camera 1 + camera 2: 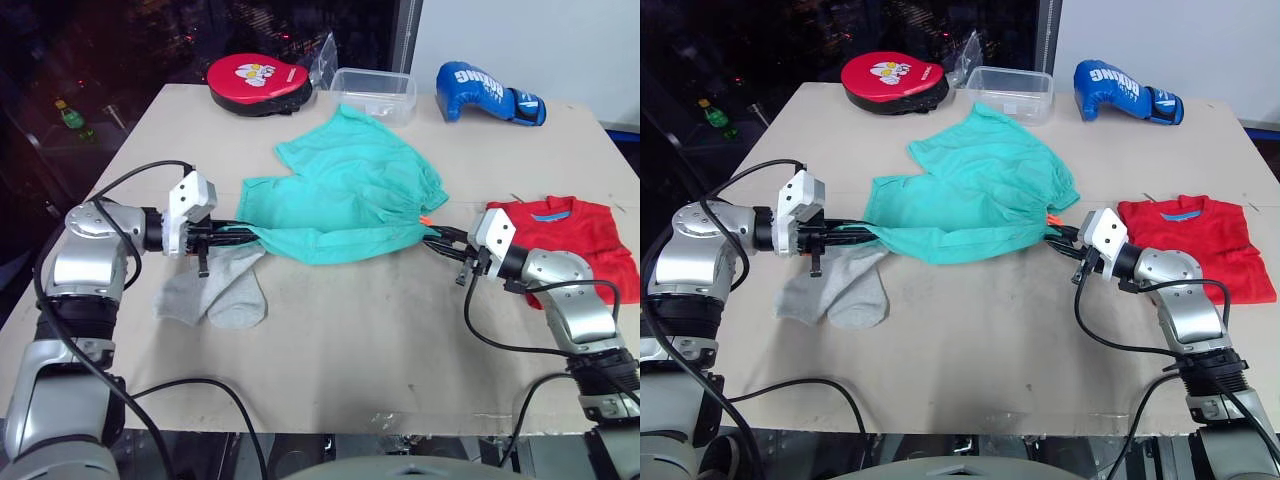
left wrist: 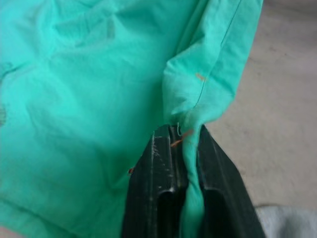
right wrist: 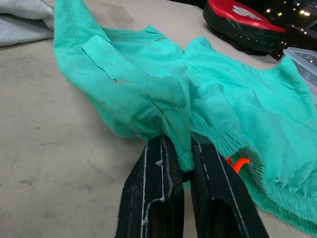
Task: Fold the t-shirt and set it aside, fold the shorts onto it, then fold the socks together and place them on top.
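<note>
Socks (image 1: pixel 213 292) lie flat at near left of worktop (image 1: pixel 400 350), partly under shorts (image 1: pixel 340 195). Shorts stretched left-to-right mid-worktop, waistband toward right. Left tool (image 2: pixel 179 148) clamps one fabric edge, right tool (image 3: pixel 179 163) clamps waistband corner (orange drawstring (image 3: pixel 237 163) beside it, clearest in right wrist view). T-shirt (image 1: pixel 570 240) folded at far right, collar away from robot.

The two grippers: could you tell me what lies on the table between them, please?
The shorts stretch between them in the left eye view, with the left gripper and right gripper each pinching an end. The socks lie just below the left gripper.
</note>
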`<state>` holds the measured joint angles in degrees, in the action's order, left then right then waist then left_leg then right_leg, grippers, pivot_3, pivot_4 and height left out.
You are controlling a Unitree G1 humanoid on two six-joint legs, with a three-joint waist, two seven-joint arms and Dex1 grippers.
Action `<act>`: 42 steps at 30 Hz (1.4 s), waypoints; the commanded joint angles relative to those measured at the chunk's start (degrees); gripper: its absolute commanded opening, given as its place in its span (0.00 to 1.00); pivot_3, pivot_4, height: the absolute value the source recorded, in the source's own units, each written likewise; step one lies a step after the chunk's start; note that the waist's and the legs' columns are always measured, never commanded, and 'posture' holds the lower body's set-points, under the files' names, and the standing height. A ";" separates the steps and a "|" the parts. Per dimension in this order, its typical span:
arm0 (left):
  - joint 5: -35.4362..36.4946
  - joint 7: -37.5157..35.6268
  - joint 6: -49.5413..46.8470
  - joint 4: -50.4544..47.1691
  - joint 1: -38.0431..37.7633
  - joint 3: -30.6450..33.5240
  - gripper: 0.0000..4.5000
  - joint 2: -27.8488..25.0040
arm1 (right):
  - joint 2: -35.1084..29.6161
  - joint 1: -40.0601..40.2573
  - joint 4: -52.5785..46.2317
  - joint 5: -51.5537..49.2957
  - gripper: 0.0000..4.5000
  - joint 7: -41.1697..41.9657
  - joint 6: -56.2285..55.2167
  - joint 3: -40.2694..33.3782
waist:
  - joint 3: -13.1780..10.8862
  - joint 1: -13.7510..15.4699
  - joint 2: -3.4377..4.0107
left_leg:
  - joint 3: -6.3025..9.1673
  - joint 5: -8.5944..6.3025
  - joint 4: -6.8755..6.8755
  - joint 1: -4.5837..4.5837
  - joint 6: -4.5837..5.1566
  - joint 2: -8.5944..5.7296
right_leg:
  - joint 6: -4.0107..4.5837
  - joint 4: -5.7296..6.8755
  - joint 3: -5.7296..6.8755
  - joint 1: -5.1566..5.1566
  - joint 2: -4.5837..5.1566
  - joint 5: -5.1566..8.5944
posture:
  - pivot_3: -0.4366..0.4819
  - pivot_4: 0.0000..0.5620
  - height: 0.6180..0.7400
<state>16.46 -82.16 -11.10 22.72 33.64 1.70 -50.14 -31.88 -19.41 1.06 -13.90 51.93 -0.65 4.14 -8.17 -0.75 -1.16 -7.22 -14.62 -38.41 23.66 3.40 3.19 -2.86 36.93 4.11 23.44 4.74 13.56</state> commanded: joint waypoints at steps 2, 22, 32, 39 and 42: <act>1.75 -0.98 -2.01 -1.96 0.72 1.85 0.01 -2.01 | -0.46 -0.28 -2.50 -0.54 0.00 0.67 -0.58 -0.92 | 0.00 0.04 0.00 | 0.00 0.00 0.00 0.00 0.00 0.00 | 0.00 0.00 0.00 0.00 0.00 0.00 | 0.48 0.27 1.00; 15.56 -4.72 -9.05 -1.11 9.08 -2.18 0.01 -12.18 | -11.27 21.13 -35.22 -42.19 0.00 -2.98 37.33 -15.82 | 0.14 1.46 -0.16 | 0.32 -0.11 -0.01 -0.08 0.17 -0.03 | 0.04 -0.06 0.16 -0.18 0.03 0.02 | 0.48 0.27 1.00; -16.31 20.35 31.77 33.97 39.45 -14.24 0.01 14.19 | 0.07 31.85 -38.58 -37.73 0.00 -26.20 38.26 -16.34 | 0.40 2.89 -0.68 | 0.49 -0.18 -0.32 0.21 0.31 -0.51 | 0.06 -0.29 0.43 -0.37 0.17 -0.03 | 0.48 0.27 1.00; -30.05 40.56 37.91 50.81 51.39 -20.11 0.01 28.40 | 1.55 32.07 -36.38 -29.17 0.00 -29.60 35.82 -15.60 | 0.38 2.02 -0.70 | 0.52 -0.22 -0.32 0.21 0.37 -0.50 | 0.02 -0.28 0.39 -0.35 0.18 -0.02 | 0.48 0.27 1.00; -36.20 49.45 36.64 53.73 53.06 -23.43 0.01 34.04 | 2.76 31.65 -36.16 -28.82 0.00 -31.10 35.91 -16.98 | 0.38 1.71 -0.70 | 0.55 -0.31 -0.31 0.21 0.52 -0.50 | 0.00 -0.27 0.39 -0.34 0.18 -0.01 | 0.48 0.27 1.00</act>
<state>-17.50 -36.53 25.36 76.09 85.30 -21.03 -16.65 -29.39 12.63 -34.13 -42.92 21.52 36.46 -10.99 -7.79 0.95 -1.86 -6.67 -14.94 -38.70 23.86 3.92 2.68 -2.87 36.65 4.51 23.10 4.92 13.56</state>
